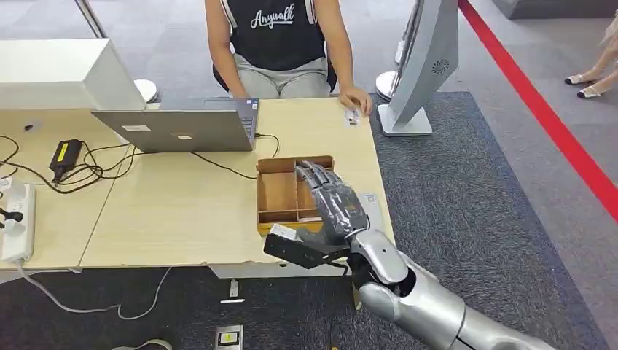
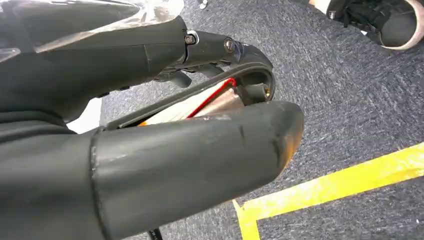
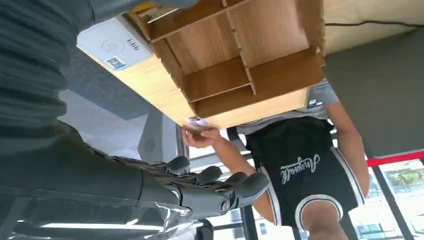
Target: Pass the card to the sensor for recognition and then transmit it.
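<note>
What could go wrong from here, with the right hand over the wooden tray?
The right hand hangs open above the divided wooden tray; its fingers could catch a divider or push the tray when they go down. The white sensor pad lies near the table edge beside the tray, so a nudge might shift it. A person's hand rests at the table's far corner, close to any sweep toward it.
</note>
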You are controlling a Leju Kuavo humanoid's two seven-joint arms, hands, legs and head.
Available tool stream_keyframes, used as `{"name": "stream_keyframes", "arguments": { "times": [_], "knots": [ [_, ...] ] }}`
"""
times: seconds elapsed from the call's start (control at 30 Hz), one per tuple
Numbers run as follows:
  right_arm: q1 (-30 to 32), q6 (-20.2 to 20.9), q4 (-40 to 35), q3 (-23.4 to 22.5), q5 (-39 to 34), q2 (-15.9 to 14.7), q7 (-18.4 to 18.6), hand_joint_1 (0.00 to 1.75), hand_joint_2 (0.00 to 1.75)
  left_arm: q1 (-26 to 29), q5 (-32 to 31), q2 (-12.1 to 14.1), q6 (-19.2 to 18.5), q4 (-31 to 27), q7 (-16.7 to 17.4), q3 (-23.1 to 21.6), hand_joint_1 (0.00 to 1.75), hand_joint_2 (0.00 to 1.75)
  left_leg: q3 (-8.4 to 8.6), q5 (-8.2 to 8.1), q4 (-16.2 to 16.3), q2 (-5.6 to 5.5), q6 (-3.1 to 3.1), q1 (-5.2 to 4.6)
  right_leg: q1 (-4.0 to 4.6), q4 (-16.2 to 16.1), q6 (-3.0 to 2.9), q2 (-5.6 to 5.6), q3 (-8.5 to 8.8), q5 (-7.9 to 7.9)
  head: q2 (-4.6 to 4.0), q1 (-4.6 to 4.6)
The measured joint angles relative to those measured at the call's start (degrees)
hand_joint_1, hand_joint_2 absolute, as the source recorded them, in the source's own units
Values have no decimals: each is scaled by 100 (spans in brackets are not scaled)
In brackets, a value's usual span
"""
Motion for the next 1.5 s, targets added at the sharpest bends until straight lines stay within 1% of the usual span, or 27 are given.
{"name": "stream_keyframes", "arguments": {
  "times": [0.13, 0.27, 0.43, 0.57, 0.83, 1.07, 1.27, 1.5],
  "knots": [
    [-1, 11, 59, 35, 221, 7, 160, 0, 175, -1, 0, 0, 0, 0, 0, 0, 0, 0, -1, 0, 0, 0, 0, 0, 0, 0, 0, 0, 0, 0, 0, 0],
    [-5, -4, 140, 54, 640, 9, 300, 0, 175, -1, 0, -2, 0, 0, 0, 0, 0, 0, -1, 0, 0, 0, 0, 0, 0, 0, 0, 0, 0, 0, 0, 0],
    [-9, 4, 249, 94, 815, 42, 324, 0, 175, -3, 0, -7, 15, 0, 15, 0, 0, 0, -1, 0, 0, 0, 0, 0, 0, 0, 0, 0, 0, 0, 0, 0],
    [-49, 72, 405, 146, 831, 103, 328, 0, 175, -5, -7, -7, 22, 0, 17, 0, 0, 0, -1, 0, 0, 0, 0, 0, 0, 1, 0, 0, 0, 0, 0, 0],
    [-120, 127, 837, 227, 743, 330, 295, 0, 175, -7, -7, -9, 35, 0, 26, 0, 0, 0, -2, 1, 0, 0, 0, 0, 0, 1, 0, 0, 0, 0, 0, 0],
    [-171, 138, 1073, 271, 732, 424, 291, 0, 175, -7, -7, -9, 35, 0, 33, 0, 0, 0, -3, 1, 0, 0, 0, 0, 0, 1, 0, 0, -1, 0, 0, 0],
    [-178, 282, 1255, 317, 673, 507, 287, 0, 175, -8, -11, -9, 39, 0, 59, 0, 0, 0, -2, 1, 0, 0, 0, 0, 0, 1, 0, 0, -1, 0, 0, 0],
    [-190, 238, 1572, 326, 658, 612, 271, 0, 175, -8, -20, -15, 39, 2, 77, 0, 0, 0, -2, 1, 0, 0, 0, 0, 0, 1, 0, -1, -1, 0, 0, 0]
  ]
}}
